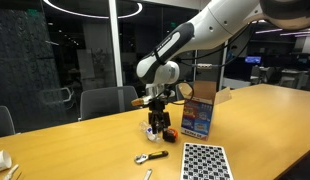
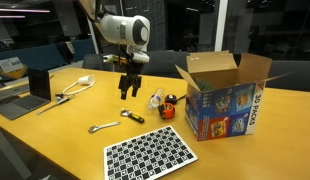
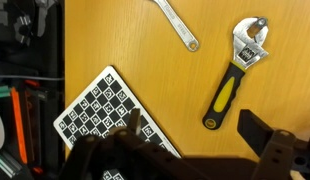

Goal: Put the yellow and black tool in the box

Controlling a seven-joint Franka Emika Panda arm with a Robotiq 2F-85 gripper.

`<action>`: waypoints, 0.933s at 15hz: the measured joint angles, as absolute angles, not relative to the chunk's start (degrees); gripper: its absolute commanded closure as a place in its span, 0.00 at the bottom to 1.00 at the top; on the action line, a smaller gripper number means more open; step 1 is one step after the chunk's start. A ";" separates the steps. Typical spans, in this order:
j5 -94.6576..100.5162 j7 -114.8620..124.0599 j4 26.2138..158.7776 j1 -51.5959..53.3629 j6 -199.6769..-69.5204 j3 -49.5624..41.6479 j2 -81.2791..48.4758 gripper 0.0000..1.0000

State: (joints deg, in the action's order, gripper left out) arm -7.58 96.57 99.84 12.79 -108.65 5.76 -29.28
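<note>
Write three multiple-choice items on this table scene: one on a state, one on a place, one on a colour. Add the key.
1. The top flaps of the box are: A taped shut; B open; C torn off.
2. The yellow and black tool lies: A inside the box; B on a chair; C on the table.
3. The checkered sheet is: A black and white; B red and green; C blue and yellow.

Key: 1 B, the flaps stand up and outward; 2 C, it rests on bare wood near the sheet; 3 A, its squares are plainly black and white.
</note>
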 measured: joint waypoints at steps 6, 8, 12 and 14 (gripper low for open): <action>-16.38 99.59 99.77 12.03 -117.08 4.92 -33.57 0.00; -18.12 99.56 99.87 11.97 -120.52 4.93 -34.86 0.00; -19.25 98.71 99.96 11.90 -124.54 4.93 -37.45 0.00; -19.25 97.55 100.09 11.90 -125.61 4.97 -38.39 0.00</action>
